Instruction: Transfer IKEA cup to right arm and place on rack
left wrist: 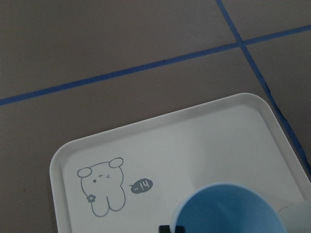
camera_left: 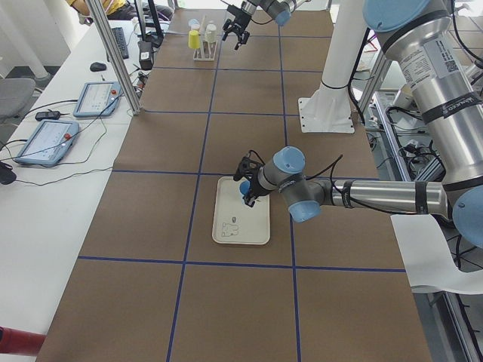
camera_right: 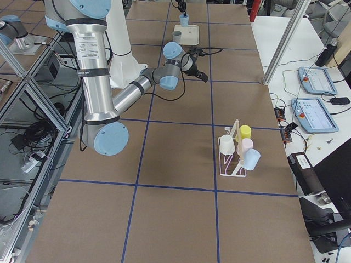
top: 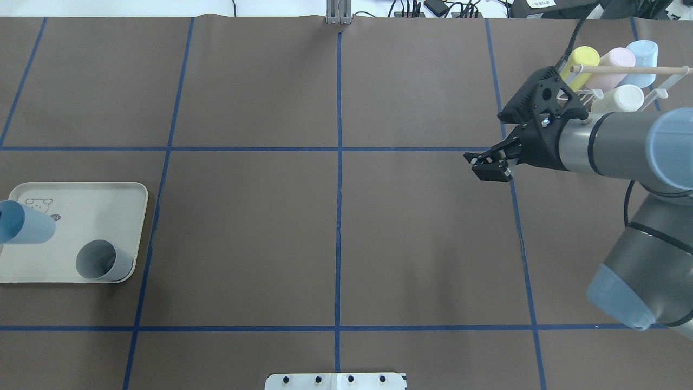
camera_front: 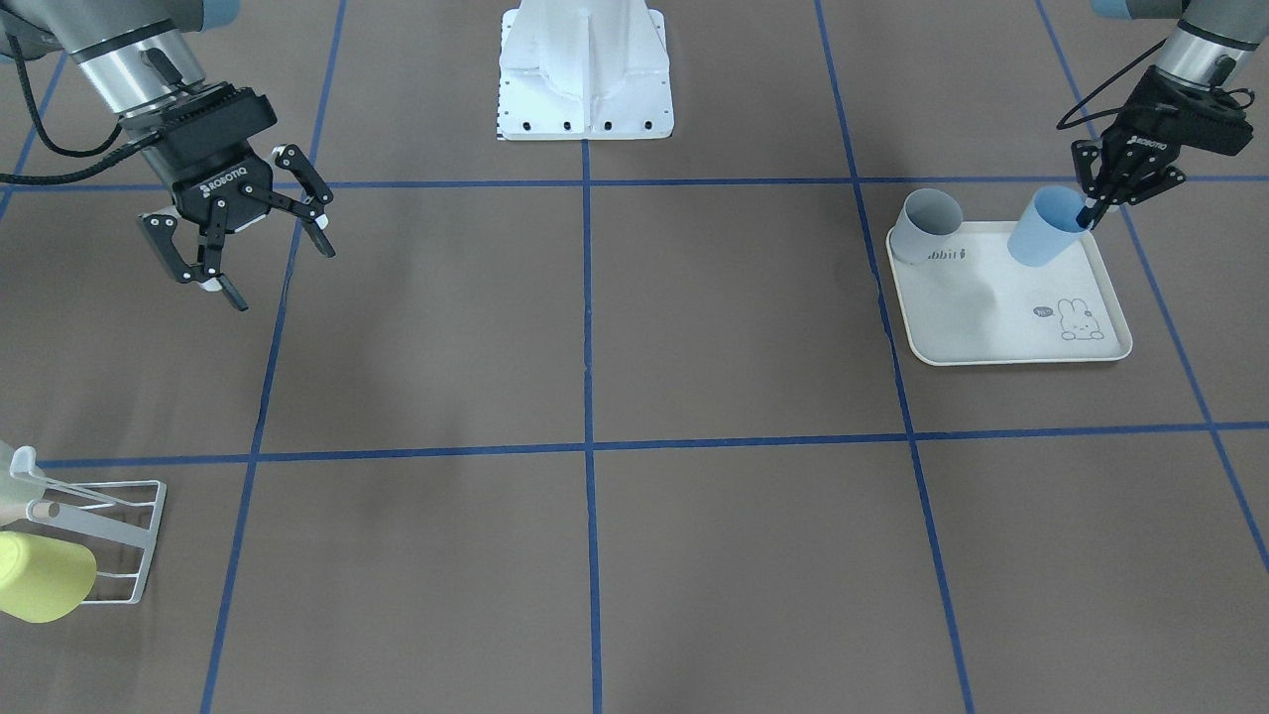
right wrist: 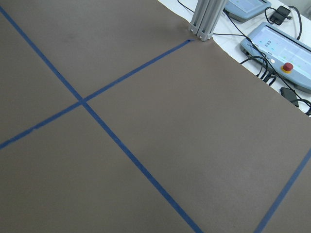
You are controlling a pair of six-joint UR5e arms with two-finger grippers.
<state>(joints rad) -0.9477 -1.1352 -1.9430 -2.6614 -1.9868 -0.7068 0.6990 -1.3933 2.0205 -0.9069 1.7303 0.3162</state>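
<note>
Front-facing view: left hand grips blue cup by its rim over tray. Right hand hangs wide open. Handover and rack placement remain.

Soft, even light falls from overhead. The brown table carries only faint, smeared shadows, and the plainest is a pale grey patch on the tray. There is no hard glare, though the white base plate looks nearly washed out. The fixed views are sharp. Through the left wrist camera the blue cup sits close to the lens and its rim looks slightly soft.
</note>
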